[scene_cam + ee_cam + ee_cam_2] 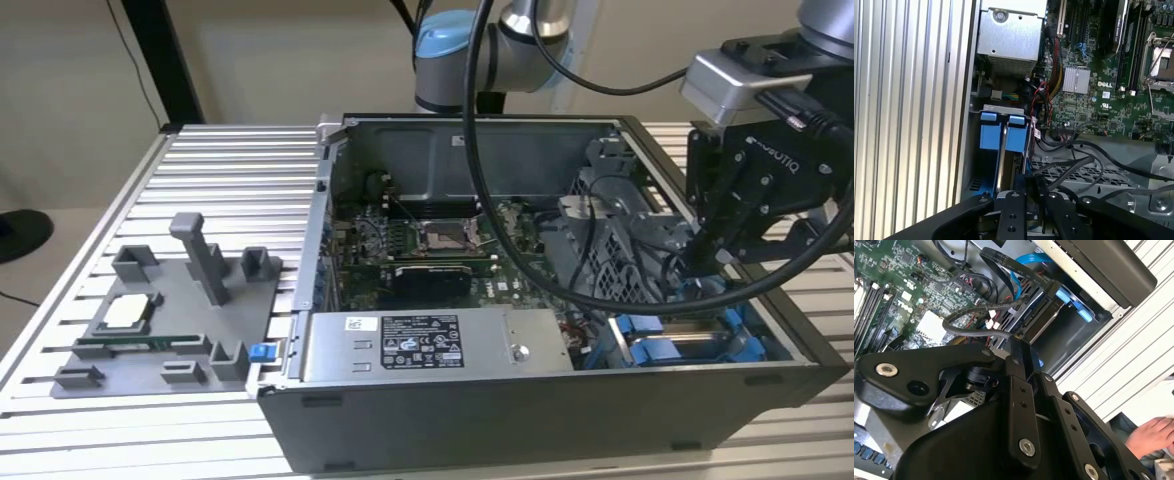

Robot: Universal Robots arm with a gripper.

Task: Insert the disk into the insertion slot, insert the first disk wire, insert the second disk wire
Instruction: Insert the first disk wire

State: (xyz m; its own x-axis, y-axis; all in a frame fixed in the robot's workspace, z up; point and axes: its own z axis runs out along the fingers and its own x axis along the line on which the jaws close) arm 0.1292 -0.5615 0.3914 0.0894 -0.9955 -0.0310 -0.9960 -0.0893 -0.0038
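The disk (1046,324) stands in the insertion slot (1074,340) at the case's front corner on the exterior view's right, and its blue frame (1016,136) shows at the slot's mouth. The same blue tabs (663,350) show beside the power supply. My gripper (687,272) reaches down into the case just above this bay. In both wrist views its fingertips are together at the disk's rear end, shut (1018,342) on a black disk wire (969,331) that loops back over the motherboard. More black wires trail from the gripper (1031,182) across the perforated cage.
The open case holds a grey labelled power-supply box (414,345), the motherboard (427,250) and a perforated grey cage (614,240). A grey parts fixture (160,320) lies on the slatted table at the exterior view's left. A person's hand (1154,432) rests beyond the table.
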